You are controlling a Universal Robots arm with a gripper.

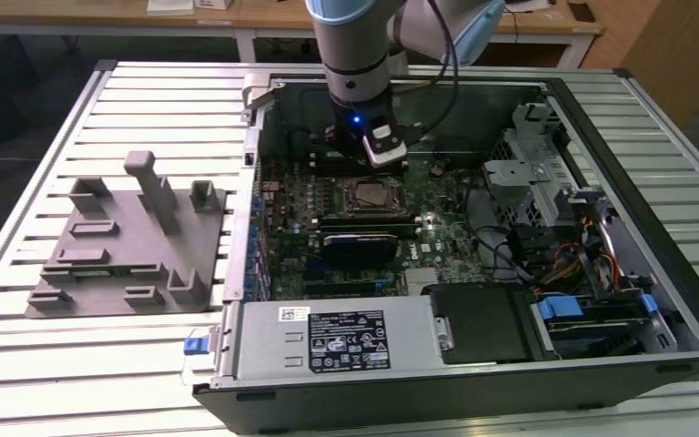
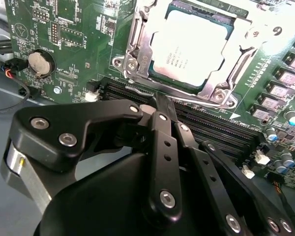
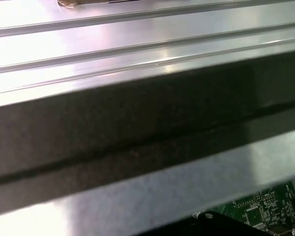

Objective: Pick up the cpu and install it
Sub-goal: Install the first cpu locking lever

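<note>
Surface: slatted metal table (image 1: 34,328) carries an open PC case (image 1: 641,300) lying on its side, motherboard (image 1: 447,241) facing up so the arm can work from above; wooden desks at the far edge.
Exterior view, fixture: grey plastic fixture plate (image 1: 119,264) with upright posts sits on the exterior view's left, well apart from the case; no chip visible on it.
Exterior view, arm: comes down from the far side into the case; gripper (image 1: 380,164) hangs just above the board, just beyond the far edge of the socket (image 1: 366,196).
Exterior view, cpu: too small to separate from the socket frame here.
Second wrist view, cpu: cpu (image 2: 189,46) lies flat inside the metal-framed socket (image 2: 132,61), silvery top up, frame arms along its edges; judged already seated.
Second wrist view, gripper: black linkage fills the near part; fingers (image 2: 163,105) pressed together, tips meeting over the memory slots (image 2: 206,125) just beside the socket, pinching nothing, apart from the chip.
Second wrist view, extras: coin battery (image 2: 39,63) to one side on the board.
First wrist view: case wall (image 3: 137,128) and table slats (image 3: 137,44) close up, green board corner (image 3: 258,211) peeking in.
Stage: judged placement done, gripper empty.
</note>
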